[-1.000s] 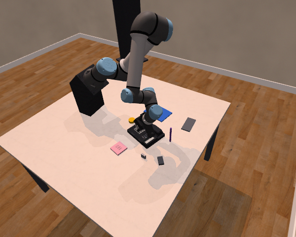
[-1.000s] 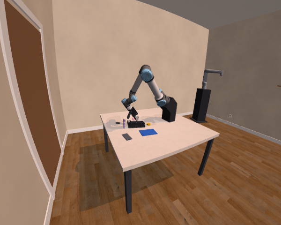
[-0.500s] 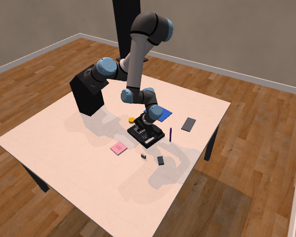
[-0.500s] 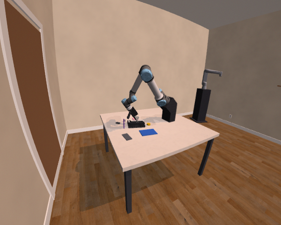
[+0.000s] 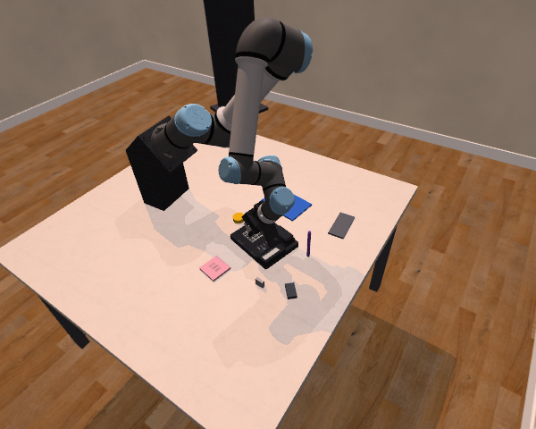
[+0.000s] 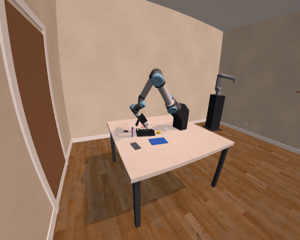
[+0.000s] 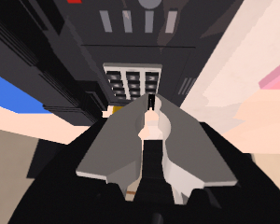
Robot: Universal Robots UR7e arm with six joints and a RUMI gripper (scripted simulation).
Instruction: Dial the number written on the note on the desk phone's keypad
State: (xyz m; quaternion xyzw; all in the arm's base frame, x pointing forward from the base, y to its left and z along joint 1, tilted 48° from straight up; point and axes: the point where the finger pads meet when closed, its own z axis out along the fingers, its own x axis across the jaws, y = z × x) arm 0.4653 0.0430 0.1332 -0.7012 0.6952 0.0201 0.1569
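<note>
The black desk phone (image 5: 264, 244) lies near the middle of the table, with its handset in the cradle along one side. It also shows in the exterior view (image 6: 145, 132). My gripper (image 7: 150, 95) is shut and empty, its closed fingertips pointing down at the light keypad (image 7: 133, 82), just over the keypad's near edge. In the top view the gripper (image 5: 251, 229) hangs over the phone. The pink note (image 5: 214, 267) lies flat on the table to the left of the phone, and its edge shows at the right of the wrist view (image 7: 275, 77). Its writing is too small to read.
A blue pad (image 5: 297, 206), a grey slab (image 5: 341, 224) and a purple pen (image 5: 308, 243) lie right of the phone. A yellow disc (image 5: 238, 216) sits behind it. Two small dark blocks (image 5: 259, 281) (image 5: 290, 290) lie in front. My black base (image 5: 158, 172) stands at the table's back left.
</note>
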